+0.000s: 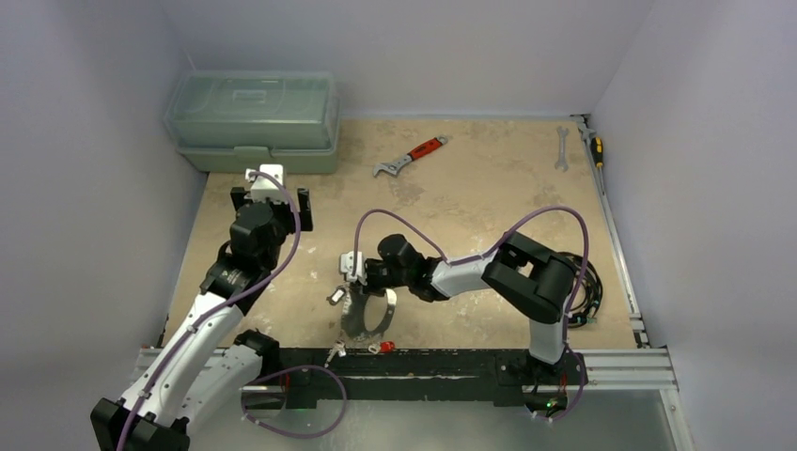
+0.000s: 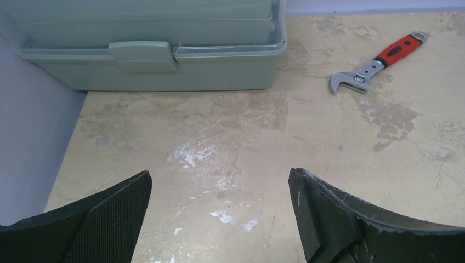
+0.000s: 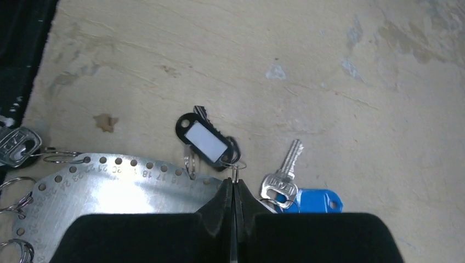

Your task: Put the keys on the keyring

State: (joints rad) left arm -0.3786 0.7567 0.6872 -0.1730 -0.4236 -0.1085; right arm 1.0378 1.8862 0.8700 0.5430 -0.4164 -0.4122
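Right gripper (image 3: 234, 185): black fingers clamped tight, nipping the thin wire split ring (image 3: 236, 166) of the black-tag key (image 3: 204, 139). That's at the rim of the keyring (image 3: 120, 194), a flat shiny plate on the table with numbered holes along its curved edge. One blue-tag key (image 3: 282, 185) lies just beside it, a third key (image 3: 16, 147) at the plate's left edge. Left gripper (image 2: 219, 178) is wide open over the mottled table (image 2: 230, 126).

Open room spans the table (image 1: 489, 216) middle and right side; a toolbox (image 1: 252, 122) fills the far-left corner, keys (image 3: 279, 185) litter the near edge.
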